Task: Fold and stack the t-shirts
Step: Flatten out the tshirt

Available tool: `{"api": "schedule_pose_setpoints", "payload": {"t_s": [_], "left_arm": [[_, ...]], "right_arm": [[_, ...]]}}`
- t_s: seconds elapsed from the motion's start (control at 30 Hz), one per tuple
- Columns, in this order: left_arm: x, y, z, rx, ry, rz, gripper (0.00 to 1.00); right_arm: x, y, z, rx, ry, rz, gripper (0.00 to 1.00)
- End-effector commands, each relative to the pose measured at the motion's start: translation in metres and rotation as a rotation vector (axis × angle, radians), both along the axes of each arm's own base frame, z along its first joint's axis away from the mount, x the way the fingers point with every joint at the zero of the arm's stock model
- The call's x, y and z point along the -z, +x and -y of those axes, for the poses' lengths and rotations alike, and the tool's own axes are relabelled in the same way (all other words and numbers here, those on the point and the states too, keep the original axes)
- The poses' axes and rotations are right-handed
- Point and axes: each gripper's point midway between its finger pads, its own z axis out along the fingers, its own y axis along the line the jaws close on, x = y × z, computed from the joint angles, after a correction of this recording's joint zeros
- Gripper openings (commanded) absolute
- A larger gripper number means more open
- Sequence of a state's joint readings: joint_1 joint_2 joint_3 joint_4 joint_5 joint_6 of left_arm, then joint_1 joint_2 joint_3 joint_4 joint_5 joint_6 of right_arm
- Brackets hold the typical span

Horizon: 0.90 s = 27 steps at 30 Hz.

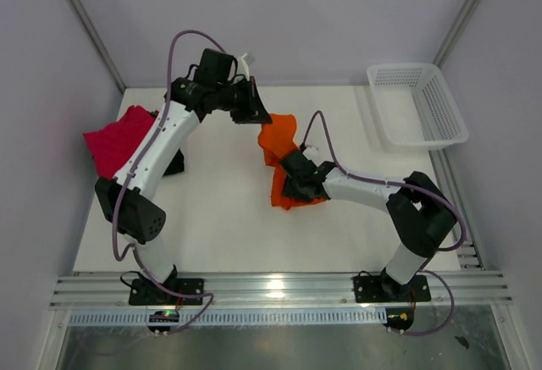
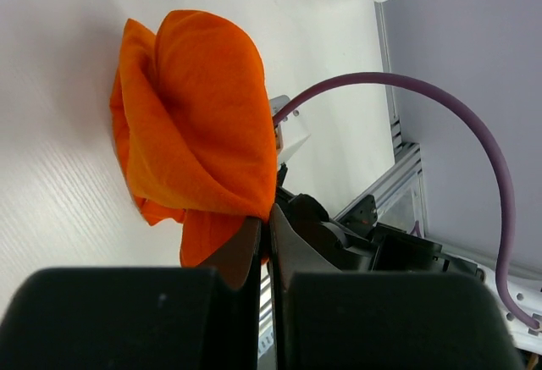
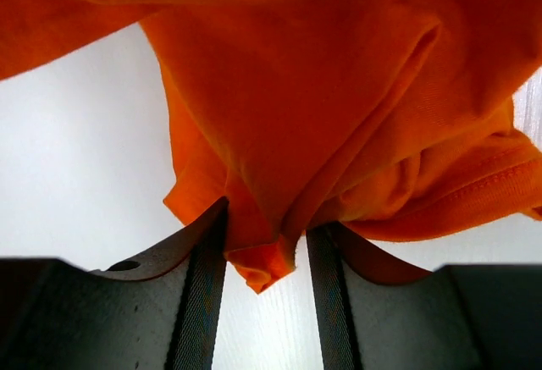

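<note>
Orange t-shirt (image 2: 195,116) edge pinched at left gripper (image 2: 264,216), fingers pressed together | right gripper (image 3: 267,222) straddles a lower fold, clamped or not: cannot tell | magenta t-shirt (image 1: 118,137) well off to left gripper's left, on a black one

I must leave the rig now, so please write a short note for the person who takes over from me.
Left gripper: shut, seemingly pinching an edge of the orange t-shirt.
Right gripper: closing on a bunched fold of the same shirt.
Magenta t-shirt: stacked, at the left edge of the table.
Done: magenta t-shirt stacked on a black one.
Left: fold the orange shirt, then stack it.
</note>
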State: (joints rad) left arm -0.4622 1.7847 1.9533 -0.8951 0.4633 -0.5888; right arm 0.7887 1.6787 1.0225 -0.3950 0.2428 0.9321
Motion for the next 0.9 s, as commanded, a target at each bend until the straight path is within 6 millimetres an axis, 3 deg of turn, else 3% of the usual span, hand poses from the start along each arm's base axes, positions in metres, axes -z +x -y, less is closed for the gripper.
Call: {"api": "schedule_pose_setpoints", "payload": {"t_s": [0.0, 0.07, 0.2, 0.3, 0.53, 0.63, 0.73, 0.8, 0.87], "left_arm": [[-0.019, -0.004, -0.007, 0.008, -0.013, 0.065, 0.00], [-0.015, -0.005, -0.008, 0.009, -0.009, 0.055, 0.00], [-0.007, -0.006, -0.009, 0.003, -0.005, 0.048, 0.00], [-0.001, -0.007, -0.011, -0.003, 0.004, 0.039, 0.00], [0.023, 0.002, -0.014, -0.020, 0.026, -0.005, 0.00], [0.033, 0.010, -0.020, -0.042, 0.052, -0.020, 0.00], [0.038, 0.018, -0.033, -0.074, 0.085, -0.018, 0.00], [0.038, 0.024, -0.043, -0.093, 0.097, -0.018, 0.00], [0.036, 0.029, -0.049, -0.107, 0.099, -0.018, 0.00]], "right_arm": [[-0.011, 0.020, -0.005, 0.065, -0.005, 0.071, 0.44], [-0.007, 0.018, -0.010, 0.063, -0.003, 0.059, 0.41], [0.000, 0.014, -0.015, 0.051, -0.002, 0.042, 0.16], [0.002, 0.012, -0.015, 0.041, -0.008, 0.040, 0.04], [-0.035, 0.023, -0.011, 0.006, -0.015, 0.140, 0.03], [-0.072, 0.035, -0.008, -0.020, -0.038, 0.223, 0.03], [-0.144, 0.058, -0.001, -0.001, -0.036, 0.362, 0.03], [-0.170, 0.065, 0.024, 0.054, -0.077, 0.396, 0.03], [-0.217, 0.075, 0.057, 0.149, -0.044, 0.458, 0.03]]}}
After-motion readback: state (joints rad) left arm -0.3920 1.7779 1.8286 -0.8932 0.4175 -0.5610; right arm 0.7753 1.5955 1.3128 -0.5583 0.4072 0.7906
